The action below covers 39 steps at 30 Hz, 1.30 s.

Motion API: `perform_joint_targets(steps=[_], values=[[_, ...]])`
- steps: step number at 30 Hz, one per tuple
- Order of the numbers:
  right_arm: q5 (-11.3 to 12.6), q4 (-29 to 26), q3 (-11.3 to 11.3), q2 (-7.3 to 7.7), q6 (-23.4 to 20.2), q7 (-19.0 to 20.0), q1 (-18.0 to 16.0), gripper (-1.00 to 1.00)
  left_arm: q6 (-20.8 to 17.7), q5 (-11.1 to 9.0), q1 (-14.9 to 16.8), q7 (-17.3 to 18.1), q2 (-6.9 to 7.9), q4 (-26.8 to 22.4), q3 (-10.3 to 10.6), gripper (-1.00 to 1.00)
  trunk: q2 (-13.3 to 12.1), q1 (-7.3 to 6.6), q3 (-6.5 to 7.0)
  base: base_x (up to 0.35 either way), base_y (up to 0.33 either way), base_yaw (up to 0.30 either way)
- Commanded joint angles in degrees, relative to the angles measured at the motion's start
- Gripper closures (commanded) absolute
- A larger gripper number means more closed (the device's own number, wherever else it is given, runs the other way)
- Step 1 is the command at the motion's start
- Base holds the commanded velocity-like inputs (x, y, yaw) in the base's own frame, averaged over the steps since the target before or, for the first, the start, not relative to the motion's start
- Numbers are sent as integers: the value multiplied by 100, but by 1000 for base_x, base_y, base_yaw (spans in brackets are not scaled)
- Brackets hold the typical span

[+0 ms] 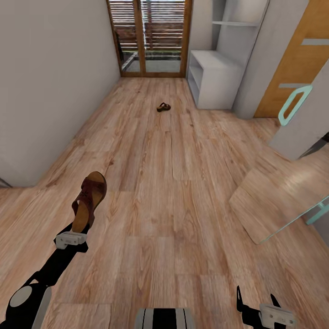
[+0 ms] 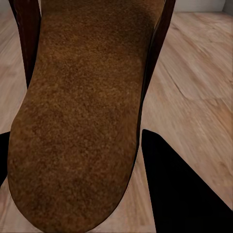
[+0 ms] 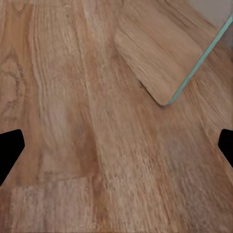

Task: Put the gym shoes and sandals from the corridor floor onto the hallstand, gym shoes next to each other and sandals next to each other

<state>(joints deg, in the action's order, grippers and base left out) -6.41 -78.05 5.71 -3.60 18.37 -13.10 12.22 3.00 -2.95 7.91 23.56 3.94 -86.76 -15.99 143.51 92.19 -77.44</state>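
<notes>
My left gripper (image 1: 76, 230) is shut on the heel end of a dark brown sandal (image 1: 90, 198), held above the corridor floor (image 1: 164, 183) at the lower left. In the left wrist view its tan footbed (image 2: 77, 121) sits between the black fingers (image 2: 184, 194). The second sandal (image 1: 163, 107) lies on the floor far ahead, a little left of the white hallstand (image 1: 214, 77) at the back right. My right gripper (image 1: 256, 299) hangs open and holds nothing at the bottom right, over bare planks (image 3: 97, 145). The gym shoes are out of view.
A glazed wooden door (image 1: 148, 36) closes the corridor's far end. A plain wall (image 1: 45, 82) runs along the left. At the right stand an orange door (image 1: 297, 59) and a teal-edged mirror panel (image 1: 278, 196) leaning near the floor, also in the right wrist view (image 3: 165, 53).
</notes>
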Motion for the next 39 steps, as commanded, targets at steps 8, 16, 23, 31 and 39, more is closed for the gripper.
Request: perform_joint_targets(steps=[8, 16, 23, 31, 39], values=[[0, 0, 0, 0, 0, 0, 0, -100, 5, 14, 0, -6, -1, 2, 5, 100, 0, 0, 0, 316, 46, 0], [0, 0, 0, 0, 0, 0, 0, -100, 70, 17, 0, -7, -11, 10, -6, 100, 0, 0, 0, 277, 102, 0], [0, 0, 0, 0, 0, 0, 0, -100, 146, 21, 0, -9, -21, 16, -9, 100, 0, 0, 0, 97, 37, 0], [0, 0, 0, 0, 0, 0, 0, -100, 166, 22, 0, -9, -24, 22, -9, 100, 0, 0, 0, 30, 12, 0], [0, 0, 0, 0, 0, 0, 0, -100, 157, 22, 0, -12, -19, 26, 2, 100, 0, 0, 0, 59, 3, 0]])
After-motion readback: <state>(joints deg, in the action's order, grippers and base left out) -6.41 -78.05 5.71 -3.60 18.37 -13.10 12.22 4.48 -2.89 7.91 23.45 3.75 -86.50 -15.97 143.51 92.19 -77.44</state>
